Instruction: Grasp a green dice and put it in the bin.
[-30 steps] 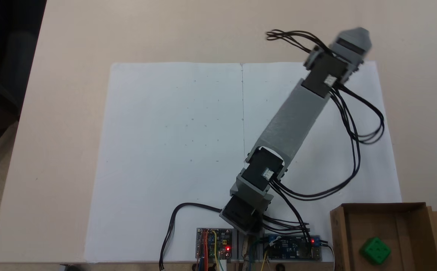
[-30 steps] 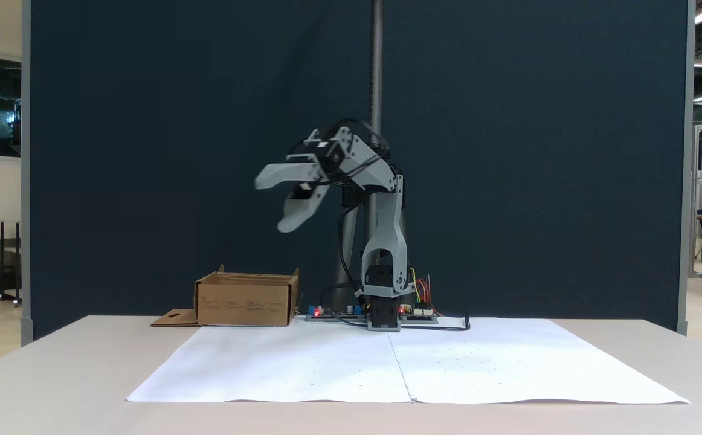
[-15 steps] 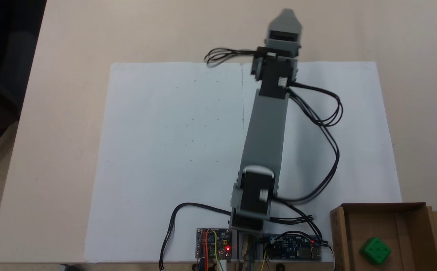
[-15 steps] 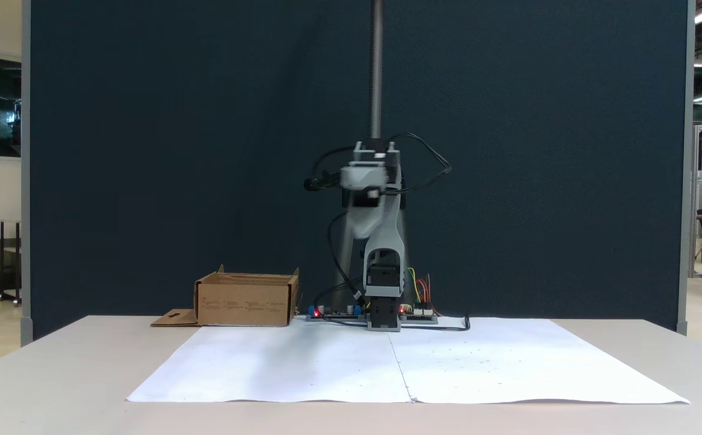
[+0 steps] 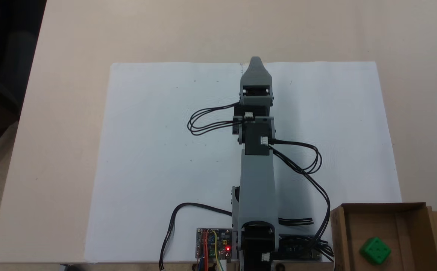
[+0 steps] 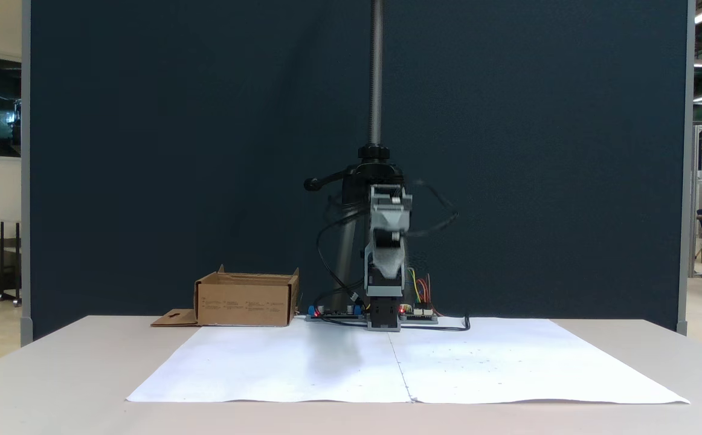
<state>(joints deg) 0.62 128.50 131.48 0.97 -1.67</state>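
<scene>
The green dice [image 5: 375, 250] lies inside the brown cardboard bin [image 5: 339, 235] at the bottom right of the top-down fixed view, pips facing up. From the front, the bin [image 6: 245, 300] stands on the table left of the arm's base, and its walls hide the dice. My gripper [image 5: 255, 63] points straight out over the middle of the white paper, far from the bin. Its jaws lie one above the other, so only one tip shows. In the front fixed view the gripper [image 6: 385, 261] faces the camera, tilted down and blurred. Nothing shows between the jaws.
White paper sheets [image 5: 166, 150] cover the middle of the beige table [image 5: 72, 45]. Circuit boards [image 5: 214, 242] with a red light sit at the arm's base. Black cables [image 5: 305, 165] loop to the right of the arm. A dark panel [image 6: 145, 151] and a metal pole [image 6: 376, 72] stand behind.
The arm has swung away from the bin side to the centre line and drawn back, lowering the gripper over the paper. The dice has stayed in the bin.
</scene>
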